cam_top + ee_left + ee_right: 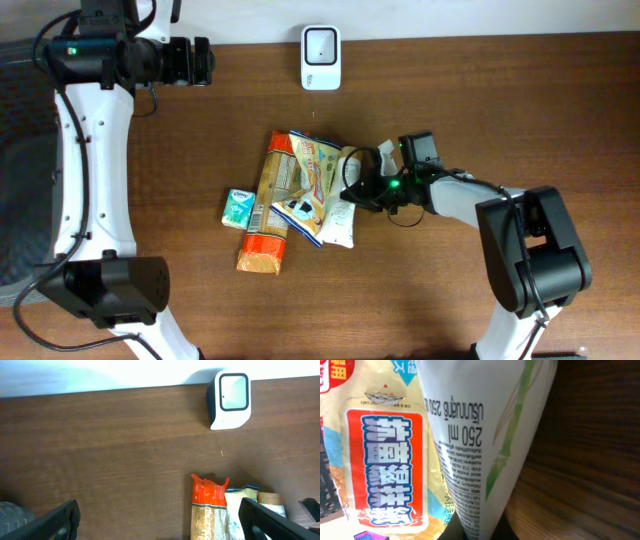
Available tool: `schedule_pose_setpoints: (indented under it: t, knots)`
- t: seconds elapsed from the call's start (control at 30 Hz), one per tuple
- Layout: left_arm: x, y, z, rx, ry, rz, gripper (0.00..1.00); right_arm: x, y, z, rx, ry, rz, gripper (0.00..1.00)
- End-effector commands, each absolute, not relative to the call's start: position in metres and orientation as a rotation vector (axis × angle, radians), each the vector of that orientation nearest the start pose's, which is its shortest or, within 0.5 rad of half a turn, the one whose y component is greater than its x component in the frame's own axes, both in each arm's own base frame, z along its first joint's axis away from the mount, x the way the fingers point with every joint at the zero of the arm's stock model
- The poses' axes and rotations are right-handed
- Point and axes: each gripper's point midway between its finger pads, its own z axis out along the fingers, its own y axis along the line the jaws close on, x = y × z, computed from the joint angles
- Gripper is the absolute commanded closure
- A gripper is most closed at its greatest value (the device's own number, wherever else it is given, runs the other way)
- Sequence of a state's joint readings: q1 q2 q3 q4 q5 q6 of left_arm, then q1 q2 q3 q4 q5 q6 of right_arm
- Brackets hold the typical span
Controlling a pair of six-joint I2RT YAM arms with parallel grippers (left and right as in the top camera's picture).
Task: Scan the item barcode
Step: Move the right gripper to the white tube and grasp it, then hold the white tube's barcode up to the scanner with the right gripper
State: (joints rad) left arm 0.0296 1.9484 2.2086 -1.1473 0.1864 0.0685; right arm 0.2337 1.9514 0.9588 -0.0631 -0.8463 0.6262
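Note:
The item is a white pouch (342, 218) with a green stalk print and "250 ml" text (470, 435), lying at the right edge of a pile of packets. My right gripper (354, 188) is shut on the pouch's middle. In the right wrist view the pouch takes up the middle of the frame and narrows into the right gripper (481, 532) at the bottom. The white barcode scanner (321, 57) stands at the table's far edge and also shows in the left wrist view (229, 400). My left gripper (205, 62) hovers open and empty at the far left (159, 517).
Beside the pouch lie a yellow snack bag (315, 170) with a red label (385, 460), a long orange-tipped packet (268, 210) (210, 510) and a small teal pack (238, 208). A cable (405, 215) loops by the right wrist.

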Motion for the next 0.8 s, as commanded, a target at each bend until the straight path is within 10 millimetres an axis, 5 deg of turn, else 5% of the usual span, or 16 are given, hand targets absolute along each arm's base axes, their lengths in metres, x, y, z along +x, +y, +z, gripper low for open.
schedule_pose_setpoints:
  t: [0.0, 0.03, 0.07, 0.17, 0.23, 0.33, 0.47, 0.63, 0.77]
  knots:
    - [0.490, -0.017, 0.301, 0.152, 2.418, -0.174, 0.01, 0.357, 0.230, 0.100, -0.090, 2.478, 1.614, 0.96]
    - [0.491, -0.017, 0.301, 0.152, 2.418, -0.173, 0.01, 0.355, 0.235, 0.141, -0.213, 2.367, 1.660, 0.96]
    - [0.491, -0.017, 0.301, 0.152, 2.418, -0.174, 0.01, 0.354, 0.237, 0.161, -0.268, 2.315, 1.674, 0.96]
    - [0.491, -0.017, 0.301, 0.152, 2.418, -0.173, 0.01, 0.346, 0.242, 0.220, -0.439, 2.164, 1.759, 0.96]
    - [0.491, -0.017, 0.301, 0.152, 2.418, -0.173, 0.01, 0.344, 0.243, 0.241, -0.450, 2.160, 1.768, 0.96]
    - [0.491, -0.017, 0.301, 0.152, 2.418, -0.174, 0.01, 0.346, 0.250, 0.254, -0.472, 2.161, 1.724, 0.96]
    - [0.491, -0.017, 0.301, 0.152, 2.418, -0.174, 0.01, 0.343, 0.256, 0.235, -0.570, 2.301, 1.398, 0.96]
    - [0.491, -0.017, 0.301, 0.152, 2.418, -0.174, 0.01, 0.321, 0.269, 0.287, -0.846, 2.181, 1.360, 0.96]
    - [0.491, -0.017, 0.301, 0.153, 2.418, -0.174, 0.01, 0.314, 0.267, 0.290, -0.891, 2.182, 1.345, 0.96]
